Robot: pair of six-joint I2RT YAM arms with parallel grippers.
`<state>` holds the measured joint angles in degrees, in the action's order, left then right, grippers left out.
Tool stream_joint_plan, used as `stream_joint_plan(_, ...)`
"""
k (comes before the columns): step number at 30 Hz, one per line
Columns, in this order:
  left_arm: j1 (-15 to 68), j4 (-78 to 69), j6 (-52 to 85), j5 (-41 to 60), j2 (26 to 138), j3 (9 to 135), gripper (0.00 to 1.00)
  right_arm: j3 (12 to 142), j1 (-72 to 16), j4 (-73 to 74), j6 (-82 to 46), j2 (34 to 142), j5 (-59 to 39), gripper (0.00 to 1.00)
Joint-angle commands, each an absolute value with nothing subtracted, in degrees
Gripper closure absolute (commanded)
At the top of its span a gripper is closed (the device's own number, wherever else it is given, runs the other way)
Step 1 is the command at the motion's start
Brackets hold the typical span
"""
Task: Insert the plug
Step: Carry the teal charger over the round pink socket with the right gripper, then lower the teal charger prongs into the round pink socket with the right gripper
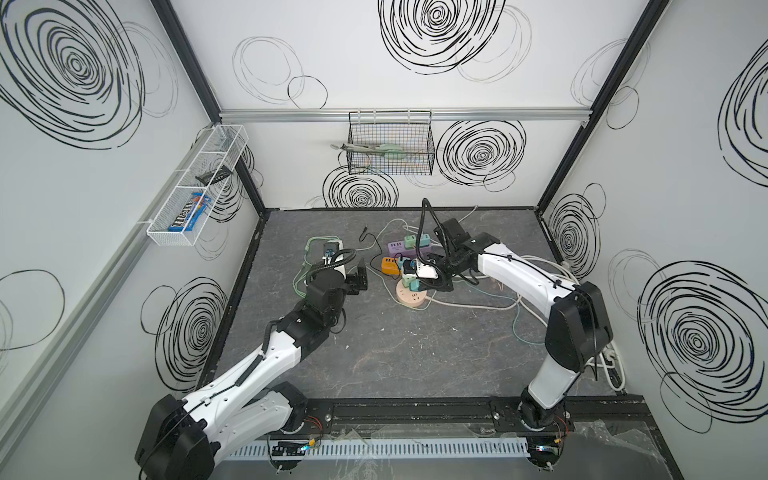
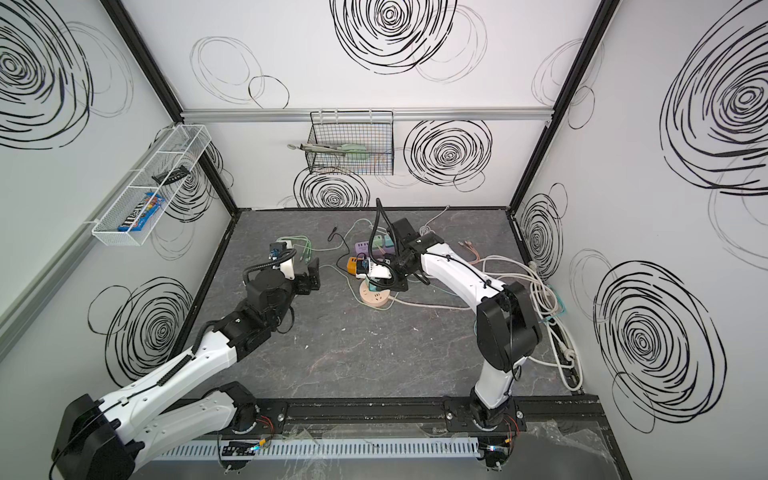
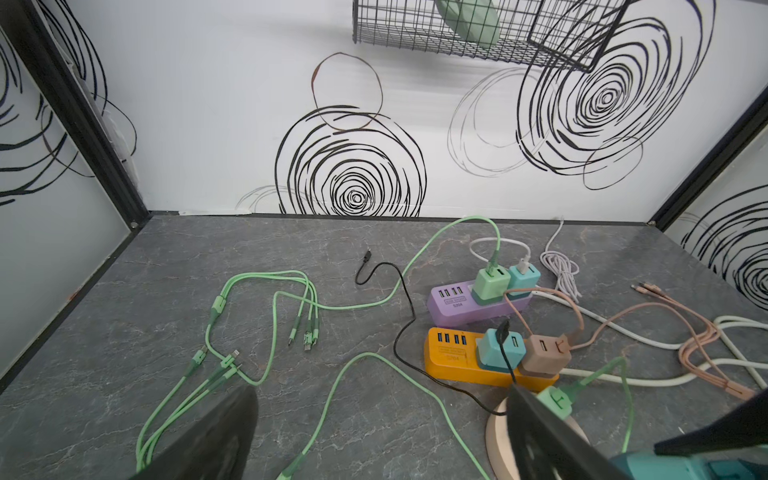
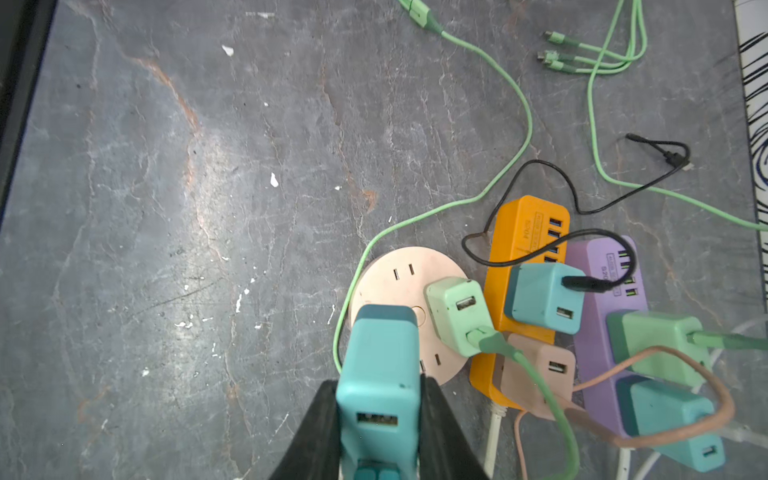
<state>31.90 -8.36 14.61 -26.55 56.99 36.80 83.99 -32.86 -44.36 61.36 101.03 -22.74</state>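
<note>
My right gripper is shut on a teal plug, a block-shaped USB adapter held by its two sides. The plug's far end lies over the round beige socket; its prongs are hidden, so contact cannot be told. A light green adapter with a green cable sits plugged in beside it on that socket. In both top views the right gripper hangs over the socket. My left gripper stands open and empty to the socket's left.
An orange power strip and a purple strip with several adapters lie right behind the socket. Green cables, a black cable and white cords trail over the floor. A wire basket hangs on the back wall.
</note>
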Motion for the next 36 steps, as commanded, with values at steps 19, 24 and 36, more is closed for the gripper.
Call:
stream_joint_plan(19,31.3,-3.0,12.3,-33.3,51.3,37.0,0.04,93.8,-39.9,-53.4,63.3,111.4,-6.4,1.00)
stream_joint_plan(24,31.3,-3.3,12.1,-33.1,51.5,36.8,0.04,94.3,-40.3,-53.4,63.6,112.5,-6.5,1.00)
stream_joint_plan(36,31.5,-3.3,12.0,-33.1,51.7,36.7,0.04,93.5,-40.1,-52.0,64.8,110.9,-5.3,1.00)
